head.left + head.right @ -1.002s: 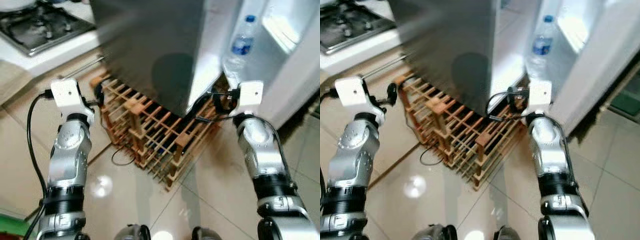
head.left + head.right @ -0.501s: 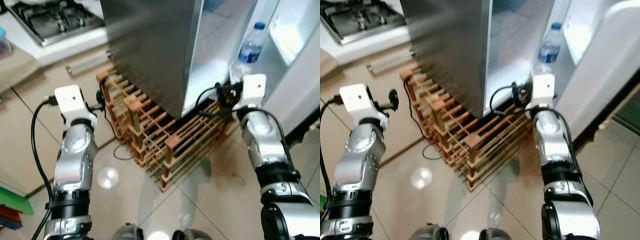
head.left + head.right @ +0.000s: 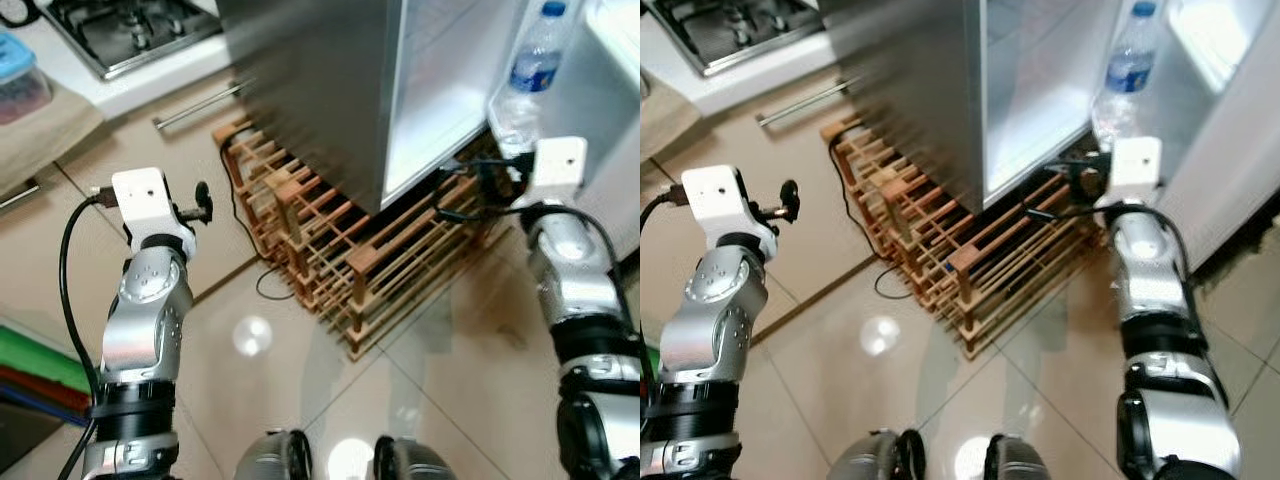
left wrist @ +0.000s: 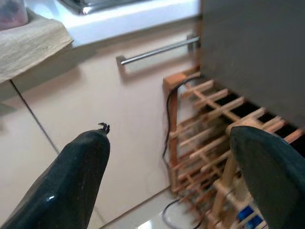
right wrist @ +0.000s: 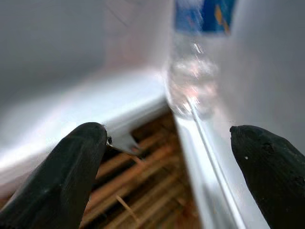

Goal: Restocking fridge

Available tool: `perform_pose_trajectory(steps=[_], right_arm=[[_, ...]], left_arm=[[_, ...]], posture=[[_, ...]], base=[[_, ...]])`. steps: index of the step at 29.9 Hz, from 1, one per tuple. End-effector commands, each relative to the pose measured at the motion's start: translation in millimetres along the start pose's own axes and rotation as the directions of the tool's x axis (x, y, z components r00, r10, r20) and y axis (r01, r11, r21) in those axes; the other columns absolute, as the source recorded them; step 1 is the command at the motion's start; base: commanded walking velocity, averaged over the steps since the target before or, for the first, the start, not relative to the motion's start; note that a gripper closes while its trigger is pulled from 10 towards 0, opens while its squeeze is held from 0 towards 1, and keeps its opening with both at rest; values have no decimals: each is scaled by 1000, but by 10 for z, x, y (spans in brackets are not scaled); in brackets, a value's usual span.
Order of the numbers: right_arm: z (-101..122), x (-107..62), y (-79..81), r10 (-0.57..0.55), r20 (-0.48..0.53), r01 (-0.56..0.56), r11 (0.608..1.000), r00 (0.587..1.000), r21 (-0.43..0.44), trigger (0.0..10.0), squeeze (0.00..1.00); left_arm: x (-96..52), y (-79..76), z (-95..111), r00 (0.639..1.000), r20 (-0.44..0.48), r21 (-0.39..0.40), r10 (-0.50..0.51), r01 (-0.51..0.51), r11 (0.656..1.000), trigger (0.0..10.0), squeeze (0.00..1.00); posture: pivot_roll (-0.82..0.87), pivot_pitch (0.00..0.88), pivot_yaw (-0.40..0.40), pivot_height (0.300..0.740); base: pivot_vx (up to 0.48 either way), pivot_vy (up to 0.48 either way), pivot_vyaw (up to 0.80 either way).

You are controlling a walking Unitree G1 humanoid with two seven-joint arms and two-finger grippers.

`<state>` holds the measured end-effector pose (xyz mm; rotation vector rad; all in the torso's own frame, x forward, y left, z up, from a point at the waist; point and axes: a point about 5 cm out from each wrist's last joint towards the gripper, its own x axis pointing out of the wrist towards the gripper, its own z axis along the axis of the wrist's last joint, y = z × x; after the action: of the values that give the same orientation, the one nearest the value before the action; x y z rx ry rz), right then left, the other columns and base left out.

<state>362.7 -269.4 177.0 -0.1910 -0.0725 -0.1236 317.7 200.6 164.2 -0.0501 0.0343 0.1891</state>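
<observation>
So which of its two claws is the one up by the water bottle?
The right gripper. Its open fingers sit just below the bottle at the fridge, while the left gripper hangs open over the floor, beside the wooden rack.

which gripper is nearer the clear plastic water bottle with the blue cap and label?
Right. The right gripper is open just below the clear plastic water bottle with blue cap and label in the fridge door. The left gripper is open too, far across the wooden rack, near the counter.

Glossy beige floor tiles [image 3: 470, 400], wooden rack [image 3: 340, 240]
</observation>
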Motion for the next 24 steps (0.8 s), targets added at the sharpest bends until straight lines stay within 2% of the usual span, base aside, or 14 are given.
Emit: perform_pose_trajectory(steps=[1, 2, 3, 5, 6, 7, 8, 9, 12, 14, 15, 19, 22, 24], right_arm=[[-12, -1, -71, -20, -3, 20, 1000, 1000, -8, 10000, 0], [-11, -12, -217, -65, -10, 65, 997, 998, -34, 10000, 0], [12, -41, -476, -140, -19, 139, 987, 990, -75, 10000, 0], [43, -79, -683, -199, -21, 195, 973, 980, -127, 10000, 0], [43, -79, -683, -199, -21, 195, 973, 980, -127, 10000, 0], [93, -136, -911, -264, -7, 259, 952, 965, -162, 10000, 0], [93, -136, -911, -264, -7, 259, 952, 965, -162, 10000, 0], [188, -245, -1236, -360, 25, 355, 900, 933, -252, 10000, 0], [309, -330, -1451, -424, 72, 426, 860, 903, -282, 10000, 0], [387, -333, -1477, -432, 104, 444, 867, 896, -227, 10000, 0], [401, -325, -1467, -427, 110, 441, 874, 897, -206, 10000, 0], [382, -132, -838, -237, 153, 249, 966, 960, -64, 10000, 0], [275, -74, -540, -168, 126, 169, 986, 978, 3, 10000, 0], [251, -37, -133, -66, 146, 58, 997, 987, 59, 10000, 0]], left_arm=[[-19, 41, 41, 1000, 5, 14, -13, 13, 1000, 10000, 0], [-22, 59, 44, 1000, -4, 29, -16, 16, 999, 10000, 0], [-25, 94, 54, 1000, -15, 61, -23, 23, 998, 10000, 0], [-26, 116, 66, 999, -17, 80, -30, 31, 996, 10000, 0], [-26, 116, 66, 999, -17, 80, -30, 31, 996, 10000, 0], [-19, 140, 73, 999, -26, 89, -35, 37, 995, 10000, 0], [-19, 140, 73, 999, -26, 89, -35, 37, 995, 10000, 0], [-1, 123, 68, 998, -35, 95, -49, 52, 994, 10000, 0], [8, 73, 72, 997, -32, 82, -64, 66, 994, 10000, 0], [8, 35, 71, 997, -28, 67, -72, 74, 995, 10000, 0], [6, 17, 66, 997, -29, 63, -73, 75, 995, 10000, 0], [-27, -37, -9, 998, -36, 25, -57, 58, 998, 10000, 0], [-24, -110, -27, 998, -22, 0, -52, 52, 999, 10000, 0], [-9, -142, 18, 999, 15, -23, -51, 51, 998, 10000, 0]], posture=[[-27, 218, 166, 740], [-13, 222, 189, 740], [-2, 225, 211, 740], [4, 228, 228, 740], [4, 228, 228, 740], [5, 232, 243, 740], [5, 232, 243, 740], [-3, 233, 252, 740], [-18, 232, 240, 740], [-25, 231, 232, 740], [-38, 229, 213, 740], [-50, 215, 173, 740], [-52, 166, 121, 740], [-49, 144, 104, 740]], base=[[0, 0, 0], [0, 0, 0], [0, 0, 0], [0, 0, 0], [0, 0, 0], [0, 0, 0], [0, 0, 0], [0, 0, 0], [0, 0, 0], [0, 0, 0], [0, 0, 0], [0, 0, 0], [0, 0, 0], [0, 0, 0]])
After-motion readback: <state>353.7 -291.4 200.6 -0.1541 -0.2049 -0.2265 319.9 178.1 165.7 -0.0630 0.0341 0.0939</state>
